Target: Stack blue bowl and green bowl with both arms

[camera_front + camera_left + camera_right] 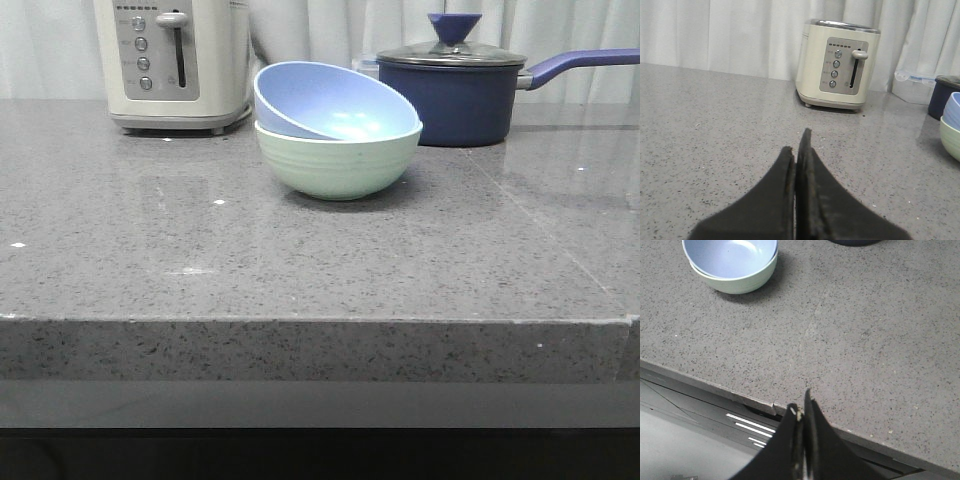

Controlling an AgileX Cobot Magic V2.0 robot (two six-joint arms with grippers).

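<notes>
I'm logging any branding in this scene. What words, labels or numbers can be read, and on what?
No text can be read.
Toaster: small labels beside its round buttons, too blurred to read.
Blue bowl, green bowl and saucepan: no markings visible.

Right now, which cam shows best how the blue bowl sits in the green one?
Front view: the blue bowl rests tilted inside the green bowl, seen side-on. Right wrist view looks down into both, hiding the tilt. Left wrist view catches only their edges.
</notes>
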